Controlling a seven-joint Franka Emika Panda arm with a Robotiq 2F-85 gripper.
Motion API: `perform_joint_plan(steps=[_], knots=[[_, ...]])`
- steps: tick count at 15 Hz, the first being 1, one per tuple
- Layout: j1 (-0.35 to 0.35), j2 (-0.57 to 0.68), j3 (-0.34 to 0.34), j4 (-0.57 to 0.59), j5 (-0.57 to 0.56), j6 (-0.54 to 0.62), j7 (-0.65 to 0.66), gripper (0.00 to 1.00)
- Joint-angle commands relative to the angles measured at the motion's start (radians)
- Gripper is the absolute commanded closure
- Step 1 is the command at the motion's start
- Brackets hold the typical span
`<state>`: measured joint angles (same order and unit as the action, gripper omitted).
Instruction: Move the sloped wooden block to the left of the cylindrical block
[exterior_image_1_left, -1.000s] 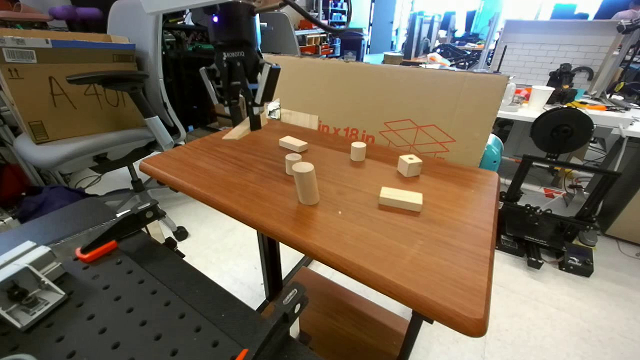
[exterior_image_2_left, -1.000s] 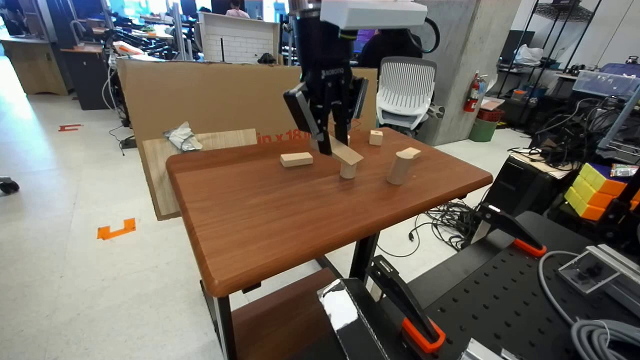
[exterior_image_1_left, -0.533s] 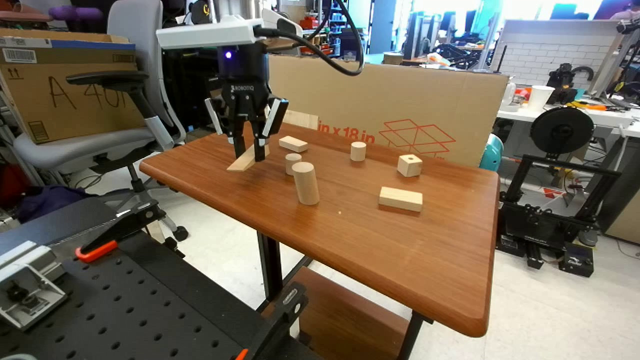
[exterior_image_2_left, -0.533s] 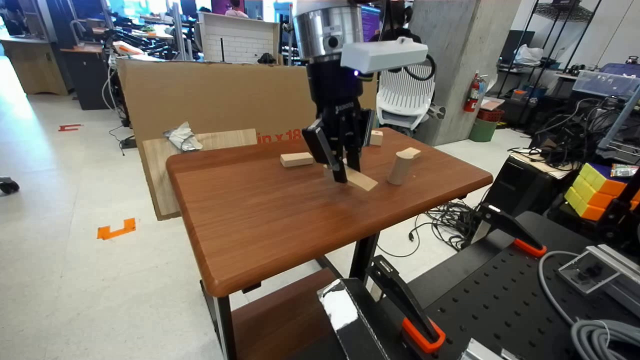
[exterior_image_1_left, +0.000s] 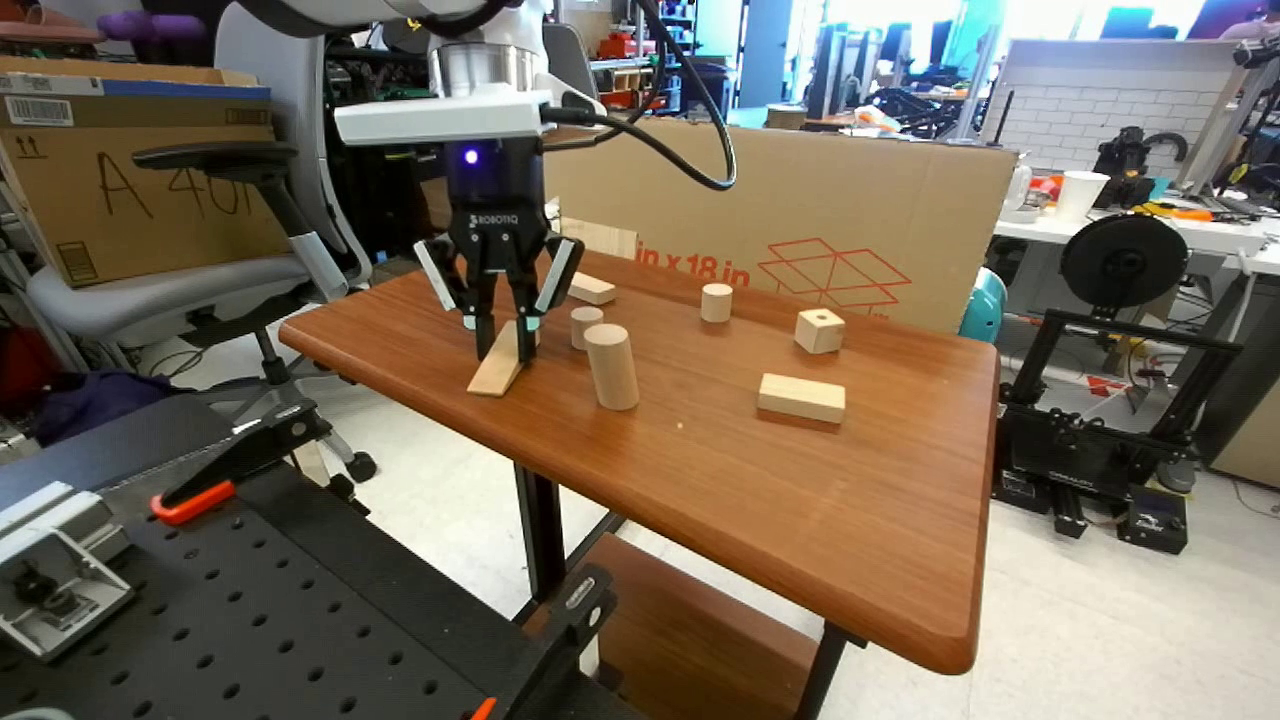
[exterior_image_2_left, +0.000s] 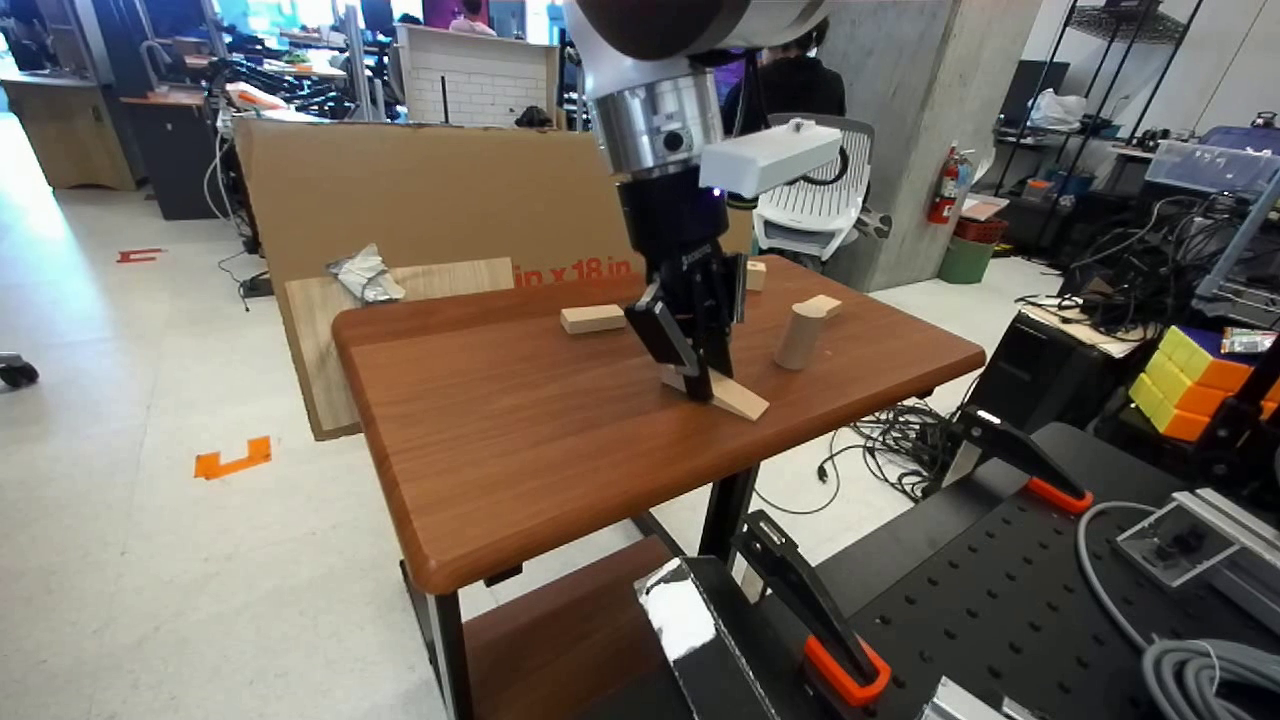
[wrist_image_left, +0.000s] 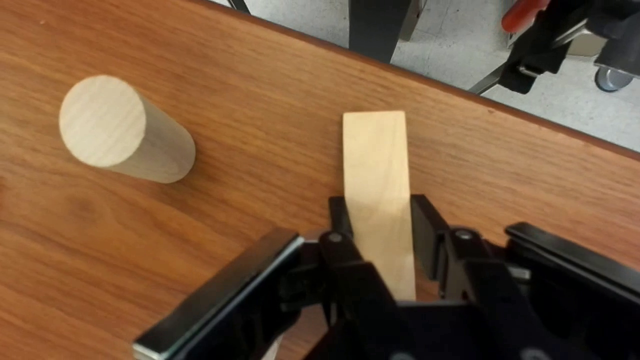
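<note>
The sloped wooden block (exterior_image_1_left: 494, 374) is a long pale wedge; it also shows in an exterior view (exterior_image_2_left: 740, 398) and the wrist view (wrist_image_left: 377, 155). Its thin end appears to touch the table near the edge. My gripper (exterior_image_1_left: 506, 345) is shut on it, a fingertip against each long side, as the wrist view (wrist_image_left: 382, 217) shows. Its thick end is partly hidden by the fingers. The tall cylindrical block (exterior_image_1_left: 612, 370) stands upright and apart from it, right of it in both exterior views (exterior_image_2_left: 799, 338) and left of it in the wrist view (wrist_image_left: 103, 121).
A short cylinder (exterior_image_1_left: 586, 328) stands close behind the tall one. A rectangular block (exterior_image_1_left: 594, 290), another short cylinder (exterior_image_1_left: 716, 303), a cube with a hole (exterior_image_1_left: 820, 332) and another rectangular block (exterior_image_1_left: 801, 398) are on the table (exterior_image_1_left: 720, 500). A cardboard sheet (exterior_image_1_left: 700, 200) stands behind the table.
My gripper has carried the sloped block down and toward the table's near edge, from the air behind the short cylinder to the tabletop beside the tall cylinder. The other blocks have not moved.
</note>
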<state>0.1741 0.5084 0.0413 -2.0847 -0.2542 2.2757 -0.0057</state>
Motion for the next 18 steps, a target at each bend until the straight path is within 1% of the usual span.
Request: perform_joint_plan(steps=[1, 2, 3, 4, 5, 8, 9, 11, 14, 15, 16, 17, 18], knots=[[0.0, 0.026, -0.003, 0.042, -0.036, -0.049, -0.032, 0.41], [0.0, 0.025, -0.004, 0.043, -0.038, -0.055, -0.033, 0.42], [0.001, 0.02, -0.004, 0.041, -0.046, -0.062, -0.038, 0.38], [0.005, 0.011, -0.007, 0.037, -0.058, -0.068, -0.037, 0.32], [0.007, -0.009, -0.006, 0.025, -0.065, -0.069, -0.035, 0.24], [0.004, -0.078, 0.018, -0.017, -0.049, -0.068, -0.047, 0.02], [0.0, -0.11, 0.031, -0.034, -0.032, -0.067, -0.055, 0.0], [-0.009, -0.178, 0.055, -0.056, 0.021, -0.063, -0.045, 0.0], [-0.026, -0.271, 0.073, -0.05, 0.121, -0.085, -0.033, 0.0], [-0.029, -0.295, 0.069, -0.031, 0.151, -0.146, -0.032, 0.0], [-0.03, -0.306, 0.052, 0.0, 0.167, -0.269, 0.001, 0.0], [-0.033, -0.323, 0.037, 0.007, 0.146, -0.326, 0.031, 0.0], [-0.05, -0.349, 0.022, 0.004, 0.134, -0.389, 0.044, 0.0]])
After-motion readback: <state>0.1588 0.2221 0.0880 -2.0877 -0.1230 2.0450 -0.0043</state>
